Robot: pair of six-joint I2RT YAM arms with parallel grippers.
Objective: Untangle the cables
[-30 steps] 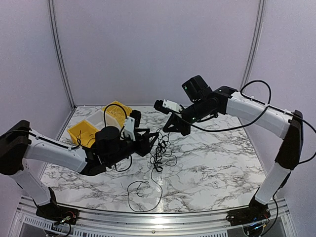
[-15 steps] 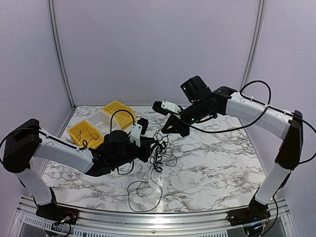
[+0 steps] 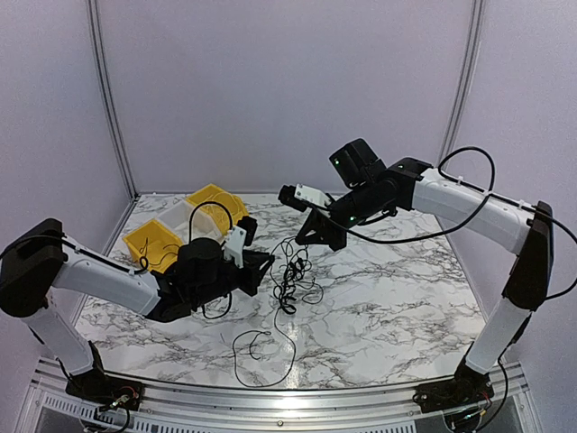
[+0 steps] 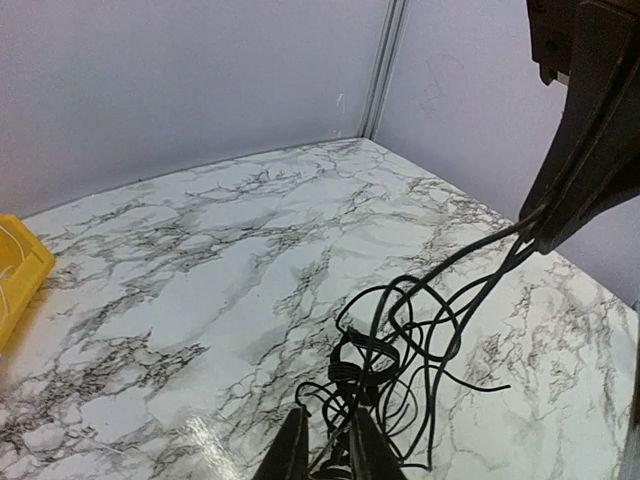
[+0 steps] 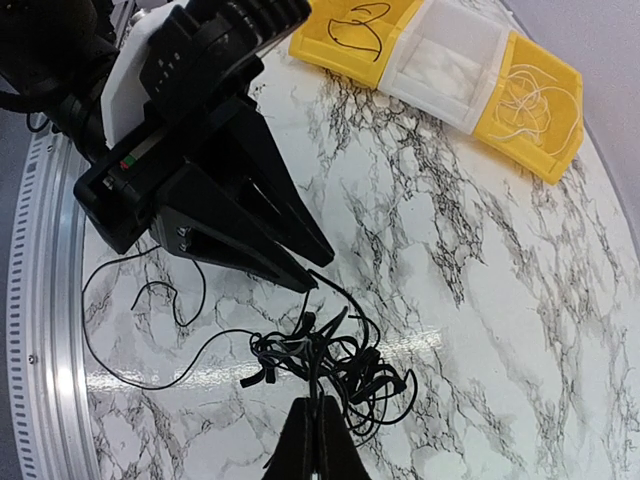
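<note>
The left claw (image 4: 327, 445) is drawn down to a narrow slit with a few black strands running through it. Whether it actually pinches them I cannot tell. Just beyond its tips lies the clump of cables (image 3: 290, 281), resting on the marble table (image 3: 397, 307) at about the middle. Thin strands rise from the clump, up and to the right, into the right claw (image 5: 313, 435). That claw is closed tight on them and holds them lifted above the heap. Half a second ago the left claw was pushed further right, into the clump. It has now backed off a little to the left, while the right arm has barely stirred. The clump looks much the same in shape, so this retreat has probably not freed anything yet. If the left claw did catch a strand, drawing it leftward against the right claw's hold should start to open the knot. One loose strand (image 3: 261, 347) curls on the table nearer the arms, apart from the heap.
</note>
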